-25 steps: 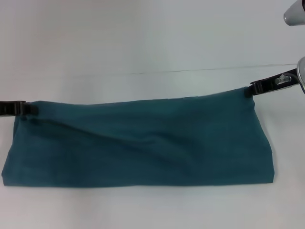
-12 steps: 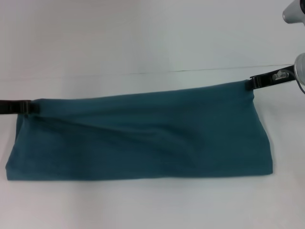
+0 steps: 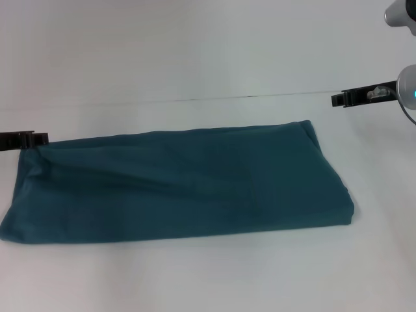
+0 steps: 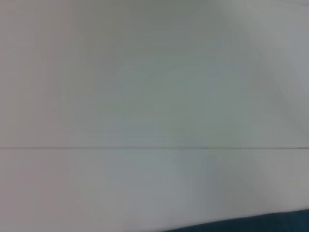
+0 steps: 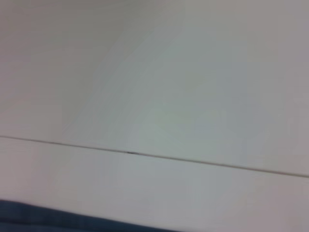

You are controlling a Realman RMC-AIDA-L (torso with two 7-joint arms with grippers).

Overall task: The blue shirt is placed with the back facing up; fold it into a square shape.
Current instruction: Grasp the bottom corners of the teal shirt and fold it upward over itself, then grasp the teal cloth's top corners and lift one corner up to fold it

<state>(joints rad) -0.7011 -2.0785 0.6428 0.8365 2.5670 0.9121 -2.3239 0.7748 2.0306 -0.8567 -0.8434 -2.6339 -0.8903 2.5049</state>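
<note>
Blue shirt (image 3: 175, 185) lying folded as long band across worktop (image 3: 195, 52), closer to near edge, its left end running out past picture edge. Left gripper (image 3: 40, 138) reaching in from left edge, tips touching shirt's far left corner; whether clenched on cloth or released cannot tell, arm cut off. Right gripper (image 3: 338, 99) hanging near right edge, apart from shirt's far right corner, holding nothing; finger spread cannot tell. Wrist views showing only worktop seam and dark sliver of shirt (image 4: 251, 224) (image 5: 43, 216).

Blue shirt (image 3: 182, 185) soft matt cloth; table (image 3: 195, 52) smooth, matt white
</note>
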